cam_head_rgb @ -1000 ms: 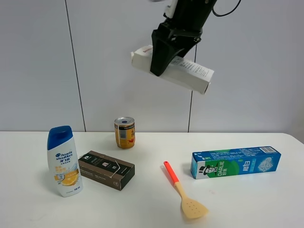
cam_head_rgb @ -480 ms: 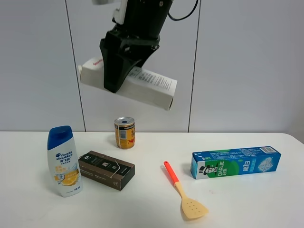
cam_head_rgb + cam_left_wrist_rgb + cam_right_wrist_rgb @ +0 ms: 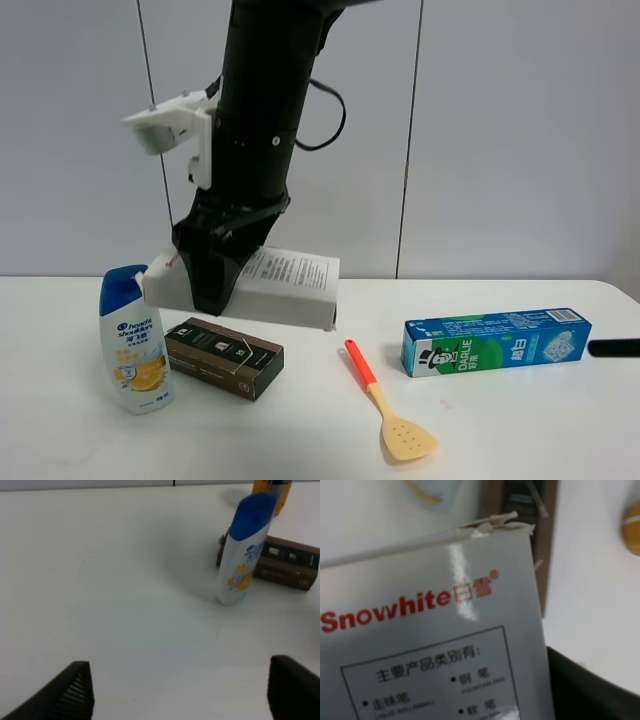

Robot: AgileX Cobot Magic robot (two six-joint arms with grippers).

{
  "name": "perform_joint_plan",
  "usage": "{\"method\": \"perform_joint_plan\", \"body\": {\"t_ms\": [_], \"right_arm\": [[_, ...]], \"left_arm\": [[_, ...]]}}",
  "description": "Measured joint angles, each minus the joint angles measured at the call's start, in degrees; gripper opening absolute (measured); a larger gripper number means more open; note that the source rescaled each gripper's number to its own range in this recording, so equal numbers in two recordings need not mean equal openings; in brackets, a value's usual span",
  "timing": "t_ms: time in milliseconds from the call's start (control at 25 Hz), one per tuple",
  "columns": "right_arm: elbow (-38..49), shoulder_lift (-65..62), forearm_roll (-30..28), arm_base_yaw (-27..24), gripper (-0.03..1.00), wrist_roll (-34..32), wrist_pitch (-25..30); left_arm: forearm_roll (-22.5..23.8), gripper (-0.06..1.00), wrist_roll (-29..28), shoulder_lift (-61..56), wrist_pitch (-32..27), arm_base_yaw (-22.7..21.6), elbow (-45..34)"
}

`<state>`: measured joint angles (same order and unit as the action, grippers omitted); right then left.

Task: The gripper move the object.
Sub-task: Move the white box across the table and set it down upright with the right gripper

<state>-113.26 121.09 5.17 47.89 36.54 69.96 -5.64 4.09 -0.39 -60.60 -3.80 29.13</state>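
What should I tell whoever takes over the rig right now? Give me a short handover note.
Right gripper: shut on the white box, reaching across to the left side of the table.
Left gripper: open and empty, over bare table.
The white box hangs above the dark brown box, beside the shampoo bottle. It does not touch the table yet.
Done: box grasped.
Left: probably set it down, release, pull the arm clear.
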Motion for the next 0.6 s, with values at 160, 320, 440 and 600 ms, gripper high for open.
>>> {"method": "perform_joint_plan", "body": {"t_ms": [160,320,440,600], "right_arm": [[0.00,3.72,0.05,1.06,0.00,3.14,-0.07],[0.04,6.29,-0.47,1.12,0.00,3.82,-0.10],[0.04,7.89,-2.60,1.12,0.00,3.88,-0.14],[0.04,9.68,-3.21,1.12,0.00,3.88,-0.14]], "left_arm": [[0.00,1.00,0.00,0.00,0.00,0.00,0.00],[0.00,1.00,0.00,0.00,0.00,0.00,0.00],[0.00,1.00,0.00,0.00,0.00,0.00,0.00],[0.00,1.00,0.00,0.00,0.00,0.00,0.00]]}}
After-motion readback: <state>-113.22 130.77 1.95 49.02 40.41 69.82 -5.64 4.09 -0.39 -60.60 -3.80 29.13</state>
